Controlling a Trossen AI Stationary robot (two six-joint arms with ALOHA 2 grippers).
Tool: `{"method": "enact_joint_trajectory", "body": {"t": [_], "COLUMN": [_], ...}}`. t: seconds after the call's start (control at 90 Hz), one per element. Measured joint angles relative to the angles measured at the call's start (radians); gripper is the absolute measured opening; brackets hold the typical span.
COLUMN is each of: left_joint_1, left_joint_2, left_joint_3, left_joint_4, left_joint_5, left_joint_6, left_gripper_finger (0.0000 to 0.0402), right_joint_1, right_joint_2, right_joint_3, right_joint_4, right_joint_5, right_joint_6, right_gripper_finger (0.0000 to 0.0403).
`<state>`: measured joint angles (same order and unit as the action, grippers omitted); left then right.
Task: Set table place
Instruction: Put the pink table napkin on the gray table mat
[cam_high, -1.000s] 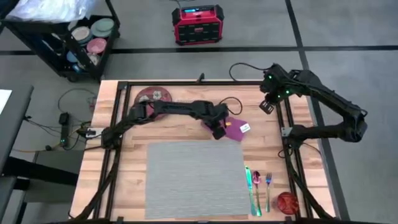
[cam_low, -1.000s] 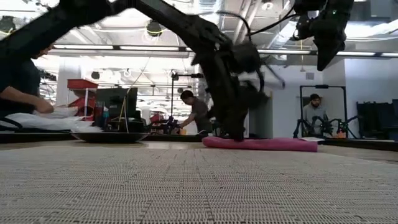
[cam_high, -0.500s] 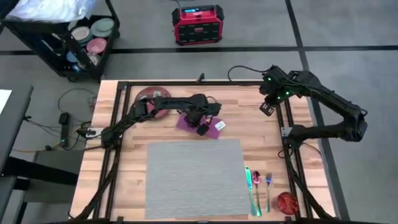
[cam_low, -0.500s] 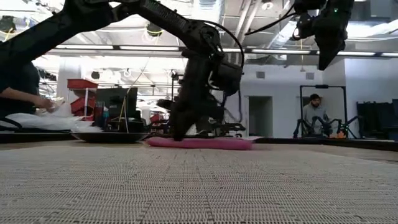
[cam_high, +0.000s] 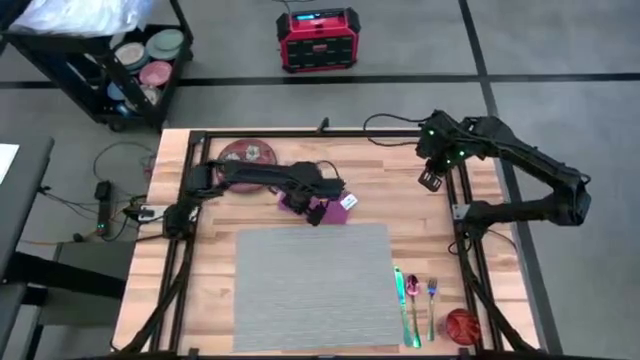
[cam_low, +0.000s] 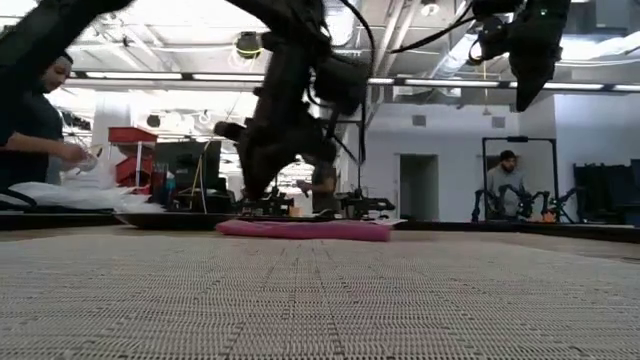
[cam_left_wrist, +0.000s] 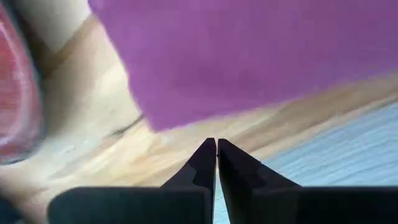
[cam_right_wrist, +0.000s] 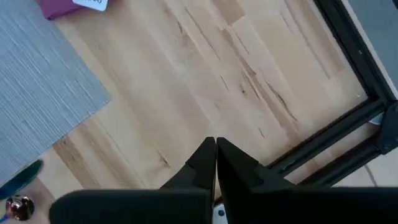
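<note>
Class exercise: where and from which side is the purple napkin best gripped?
Probably the napkin's bare edge away from its white tag, pinched from straight above: it lies flat on the table, leaving only a thin edge. The left gripper is there, fingers together.

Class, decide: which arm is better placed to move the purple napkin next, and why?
Left. The left gripper hovers directly over the purple napkin, beside the plate. The right gripper waits near the table's far right edge.

Both arms are matte black with black cables; the right arm (cam_high: 520, 165) carries green indicator lights.
</note>
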<state>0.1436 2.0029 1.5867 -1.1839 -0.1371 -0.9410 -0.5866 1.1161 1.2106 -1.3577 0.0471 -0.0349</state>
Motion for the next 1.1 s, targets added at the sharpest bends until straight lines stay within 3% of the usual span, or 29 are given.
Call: {"method": "enact_joint_trajectory", "body": {"t": [0.122,0.233,0.378,0.556,0.711,1.011,1.1], "left_joint_1": [0.000,0.002,0.012,0.062,0.094,0.101,0.093], "left_joint_2": [-0.182,-0.271,-0.260,-0.225,-0.230,-0.156,-0.160], "left_joint_3": [-0.281,-0.452,-0.529,-0.516,-0.507,-0.553,-0.547], "left_joint_4": [0.409,0.607,0.595,0.722,0.675,0.671,0.618], "left_joint_5": [-0.002,-0.019,-0.089,-0.113,-0.121,-0.046,-0.039], "left_joint_6": [-0.100,-0.178,-0.222,-0.183,-0.164,-0.173,-0.249], "left_gripper_finger": [0.0000,0.0000,0.0000,0.0000,0.0000,0.0000,0.0000], "right_joint_1": [0.011,0.011,0.011,0.010,0.010,0.010,0.012], "right_joint_2": [-0.004,-0.004,-0.004,-0.004,-0.004,-0.004,-0.004], "right_joint_3": [0.000,0.000,0.000,0.000,0.000,0.000,0.000], "right_joint_4": [0.002,0.003,0.004,0.007,0.004,0.012,0.011], "right_joint_5": [0.000,0.000,-0.003,-0.006,-0.038,-0.052,-0.053], "right_joint_6": [0.000,0.000,0.000,0.001,0.001,-0.002,-0.015], "right_gripper_finger": [0.0000,0.0000,0.0000,0.0000,0.0000,0.0000,0.0000]}}
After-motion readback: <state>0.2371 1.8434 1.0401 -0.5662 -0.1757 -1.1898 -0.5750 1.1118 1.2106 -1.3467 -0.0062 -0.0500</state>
